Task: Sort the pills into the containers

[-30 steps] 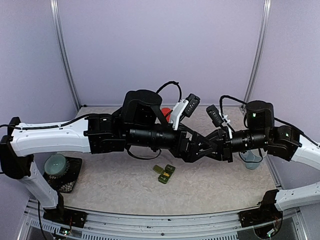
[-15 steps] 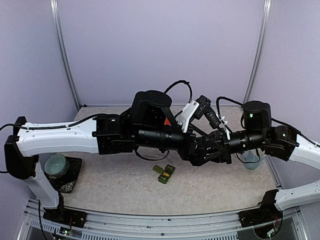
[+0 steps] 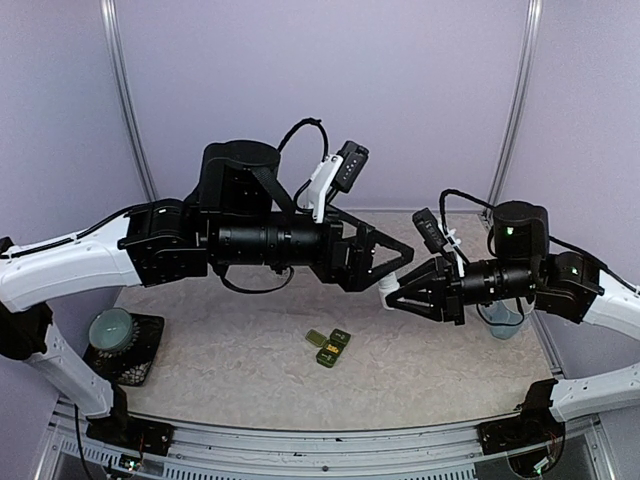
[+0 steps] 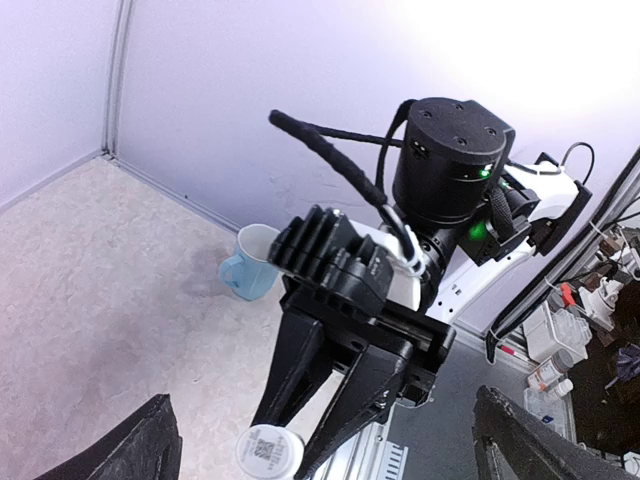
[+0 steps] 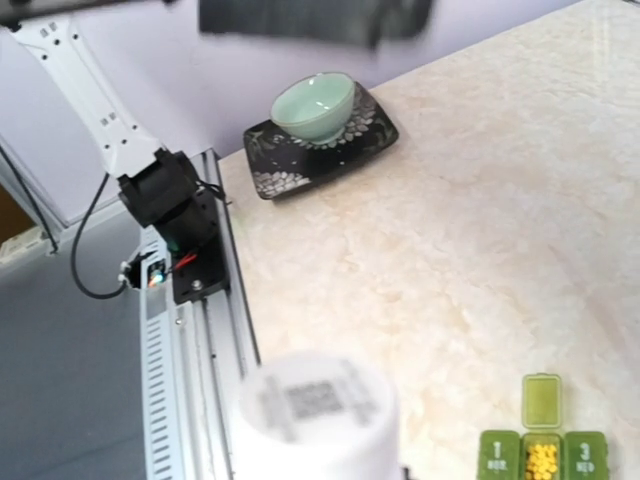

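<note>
top external shows both arms raised over the tabletop (image 3: 450, 375), their hands tip to tip above its middle. the left hand (image 3: 397, 267) has its fingers spread wide apart with nothing between them. the right hand (image 3: 392, 297) is clamped on a small white bottle (image 4: 270, 450); left wrist shows its two fingers pinching the bottle's sides, with a square code label facing the camera. right wrist shows the same bottle blurred at the bottom edge. the containers (image 3: 330, 346) lie flat on the tabletop, below and a little left of the hands, and neither hand touches them. in right wrist the middle lid stands open and yellow pills (image 5: 541, 458) lie in that compartment; the lids marked 1 and 3 on either side are down. a pale blue mug (image 3: 503, 322) stands near the right edge under the right arm. a pale green bowl (image 3: 111, 328) sits on a dark patterned tray (image 3: 148, 345) at the front left corner.
</note>
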Robot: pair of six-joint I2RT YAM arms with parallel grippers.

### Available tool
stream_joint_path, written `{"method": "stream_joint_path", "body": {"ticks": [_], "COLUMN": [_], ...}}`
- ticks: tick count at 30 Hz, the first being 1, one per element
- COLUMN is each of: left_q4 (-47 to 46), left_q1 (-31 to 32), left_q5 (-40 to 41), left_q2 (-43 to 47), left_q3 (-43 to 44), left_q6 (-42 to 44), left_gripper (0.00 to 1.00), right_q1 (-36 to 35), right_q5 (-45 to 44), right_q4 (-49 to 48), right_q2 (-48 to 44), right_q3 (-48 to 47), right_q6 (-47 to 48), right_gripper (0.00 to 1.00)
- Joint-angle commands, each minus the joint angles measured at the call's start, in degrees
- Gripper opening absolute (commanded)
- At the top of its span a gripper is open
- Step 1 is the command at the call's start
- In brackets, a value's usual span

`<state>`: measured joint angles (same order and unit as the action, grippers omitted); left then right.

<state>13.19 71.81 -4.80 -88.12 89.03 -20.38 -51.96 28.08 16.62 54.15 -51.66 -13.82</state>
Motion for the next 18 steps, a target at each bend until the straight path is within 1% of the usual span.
{"method": "stream_joint_path", "body": {"ticks": [1,7,12,16,18], "left_q4": [5.9,7.9,6.8,5.8,5.1], "left_q1": [-0.9,-1.0,-1.3,-1.9,-2.3], "left_q5": [1.4,1.0,0.8,-0.7,-1.6], "left_q2": [-0.2,-2.0,-2.2,-2.9,-3.4], "left_q3": [-0.3,-0.7,-2.0,-2.0,-1.9], "left_q6": [-0.4,-2.2,-2.4,-2.6,-2.9], "left_gripper": [0.98,0.98,0.97,0.91,0.86], "right_q1": [0.0,0.0,0.0,0.0,0.1], "right_q5": [-2.0,-2.7,-2.8,-2.5,-2.5], "right_q4": [0.7,1.1,1.4,1.2,1.0], "right_q2": [-0.8,-1.0,-1.7,-2.1,-2.2], "right_q3": [0.2,0.0,0.2,0.4,0.4], "right_q6": [1.1,1.3,1.1,1.1,1.2], "right_gripper": [0.01,0.01,0.01,0.0,0.0]}}
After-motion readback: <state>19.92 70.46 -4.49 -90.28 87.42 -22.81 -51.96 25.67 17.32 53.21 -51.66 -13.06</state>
